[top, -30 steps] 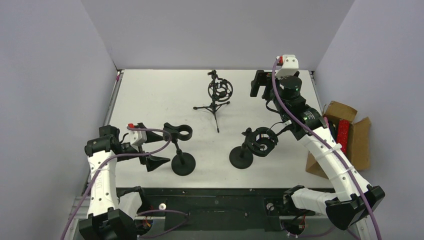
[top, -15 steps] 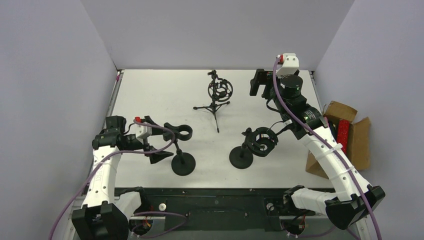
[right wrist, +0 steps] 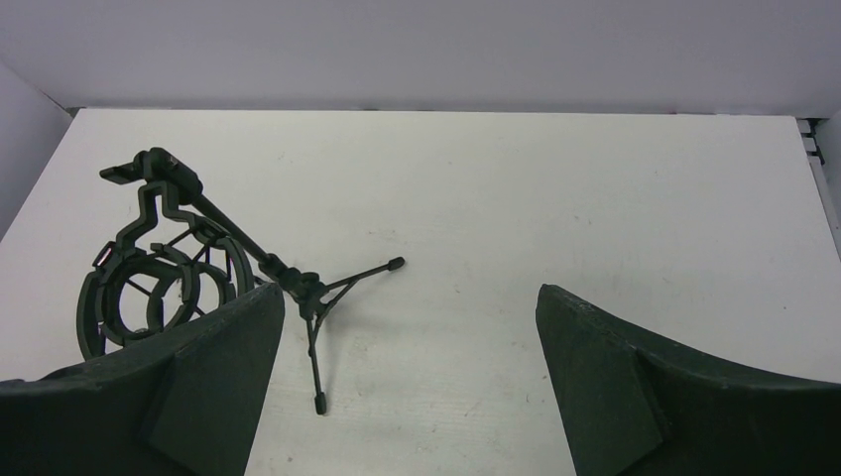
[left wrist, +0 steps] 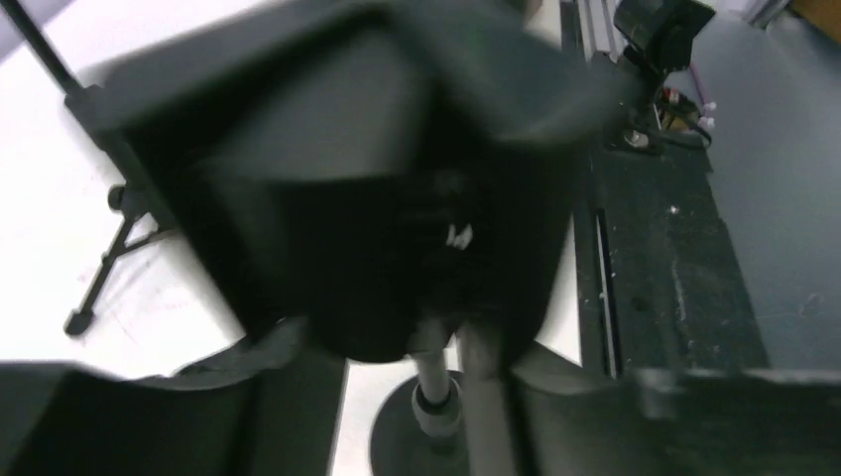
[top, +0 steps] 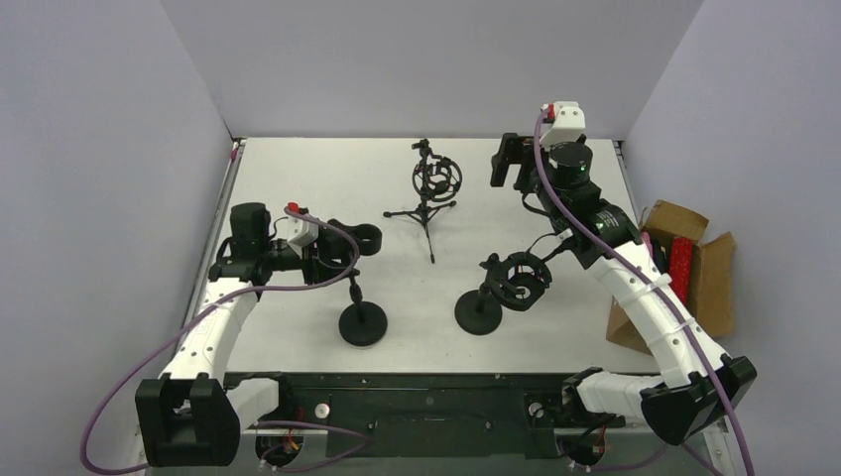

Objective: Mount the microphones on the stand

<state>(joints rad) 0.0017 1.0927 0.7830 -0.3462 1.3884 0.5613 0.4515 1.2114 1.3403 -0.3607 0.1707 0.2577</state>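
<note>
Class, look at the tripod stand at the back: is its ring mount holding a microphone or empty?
Empty: the ring mount shows only its own bands, with the white table visible through it.

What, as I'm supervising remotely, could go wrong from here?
1. The left gripper is at the clip, high on the left stand, and the stand's base looks small. A sideways push may tip or drag it.
2. The left wrist view is filled with blurred black parts, so alignment is hard to check.
</note>
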